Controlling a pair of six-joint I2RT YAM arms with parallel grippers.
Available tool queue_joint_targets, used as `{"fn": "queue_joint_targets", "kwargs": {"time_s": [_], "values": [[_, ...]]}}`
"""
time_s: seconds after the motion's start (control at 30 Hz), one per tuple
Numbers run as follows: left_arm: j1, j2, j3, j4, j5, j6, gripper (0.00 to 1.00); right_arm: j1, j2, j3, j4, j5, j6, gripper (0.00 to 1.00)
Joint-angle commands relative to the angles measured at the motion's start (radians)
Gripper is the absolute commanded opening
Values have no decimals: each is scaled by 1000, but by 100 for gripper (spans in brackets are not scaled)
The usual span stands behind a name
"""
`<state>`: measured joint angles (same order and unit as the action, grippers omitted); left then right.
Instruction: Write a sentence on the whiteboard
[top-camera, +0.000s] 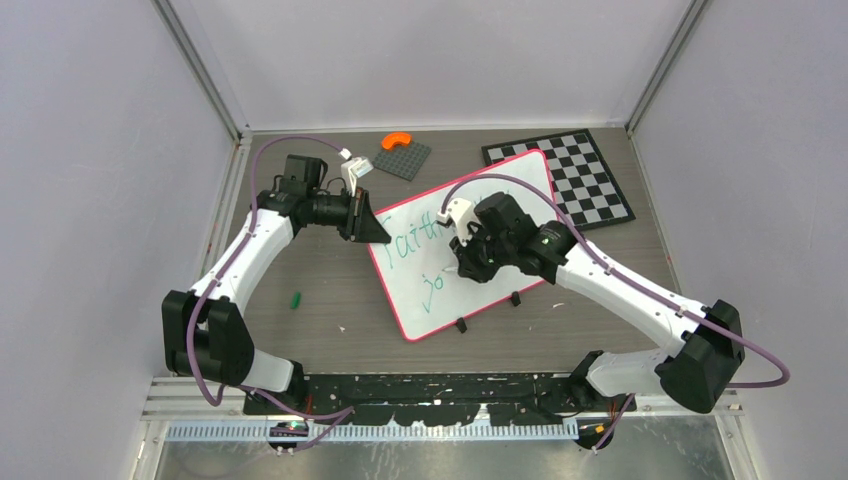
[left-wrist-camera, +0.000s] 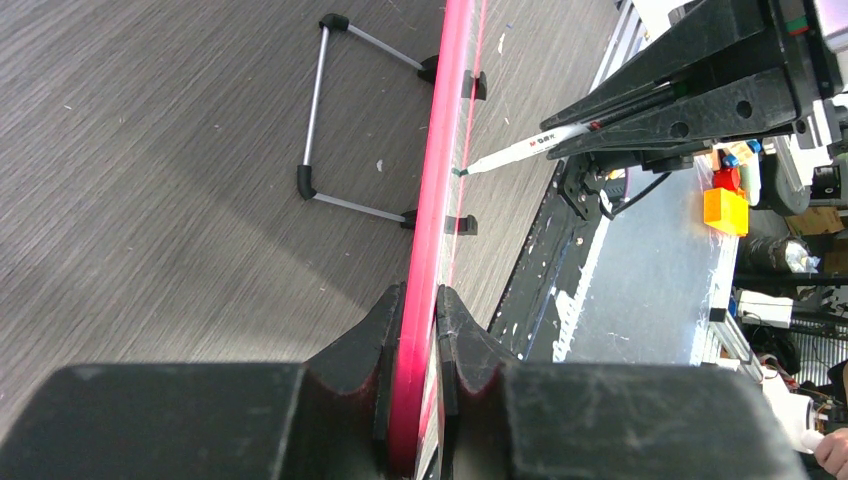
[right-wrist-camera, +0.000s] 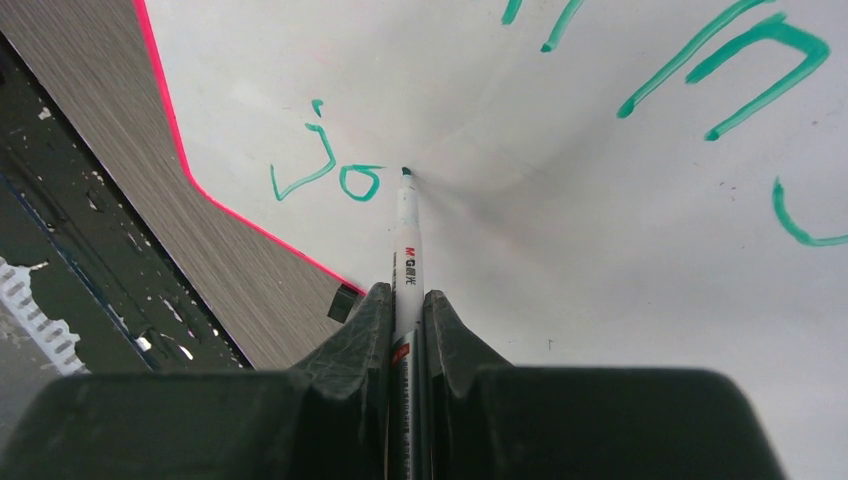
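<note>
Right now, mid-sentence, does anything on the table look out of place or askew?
The whiteboard sits skewed to the table edges, its far corner covering part of the chessboard in the top view. A small green piece, maybe a cap, lies loose on the table left of it. Nothing looks spilled or broken.

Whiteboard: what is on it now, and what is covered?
On the whiteboard: green lettering, a top line starting "Faith", "jo" below, the marker tip just after it. The right arm hides the top line's end.

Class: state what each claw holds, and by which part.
Left claw grips the whiteboard by its red-pink edge. Right claw grips a marker by its barrel, tip at the board.
</note>
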<state>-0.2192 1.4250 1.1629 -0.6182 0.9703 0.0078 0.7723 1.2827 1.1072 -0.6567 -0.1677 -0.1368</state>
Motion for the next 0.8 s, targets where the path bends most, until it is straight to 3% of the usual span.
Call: {"fn": "queue_joint_targets", "kwargs": {"time_s": [0.0, 0.37, 0.77], "values": [[-3, 24, 6, -9, -122, 49, 0, -6, -8, -19, 27, 20, -15, 0], [-3, 27, 10, -10, -122, 46, 0, -13, -10, -61, -6, 9, -28, 0], [-4, 26, 9, -9, -122, 45, 0, -53, -9, 37, -21, 35, -43, 0]]}}
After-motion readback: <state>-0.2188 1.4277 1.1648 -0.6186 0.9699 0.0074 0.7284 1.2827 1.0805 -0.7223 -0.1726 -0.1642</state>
